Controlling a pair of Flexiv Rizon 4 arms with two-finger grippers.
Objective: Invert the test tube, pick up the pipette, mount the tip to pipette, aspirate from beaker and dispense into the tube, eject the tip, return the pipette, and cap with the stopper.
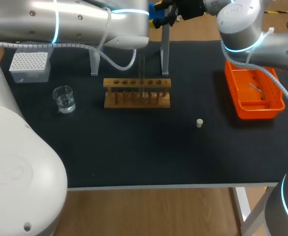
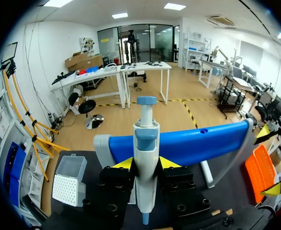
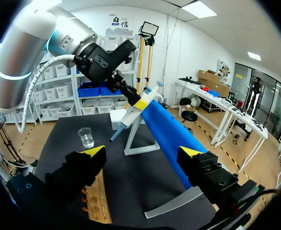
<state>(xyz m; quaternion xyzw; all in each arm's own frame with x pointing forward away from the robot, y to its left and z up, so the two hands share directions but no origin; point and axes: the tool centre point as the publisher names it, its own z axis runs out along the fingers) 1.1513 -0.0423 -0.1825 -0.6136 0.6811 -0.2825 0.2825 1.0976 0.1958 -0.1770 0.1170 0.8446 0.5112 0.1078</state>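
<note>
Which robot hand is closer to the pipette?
Left. The left gripper is shut on the pipette at the blue stand; the right gripper sits open farther along the stand, apart from the pipette.

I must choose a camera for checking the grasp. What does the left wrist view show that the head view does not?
Only left wrist view: the white pipette with blue ends, clamped in the left gripper. Only head view: the clear glass beaker, wooden tube rack, small white stopper. Both: the white tip box, orange plastic tray.

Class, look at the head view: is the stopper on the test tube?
No, the stopper lies on the table, apart from the rack.
</note>
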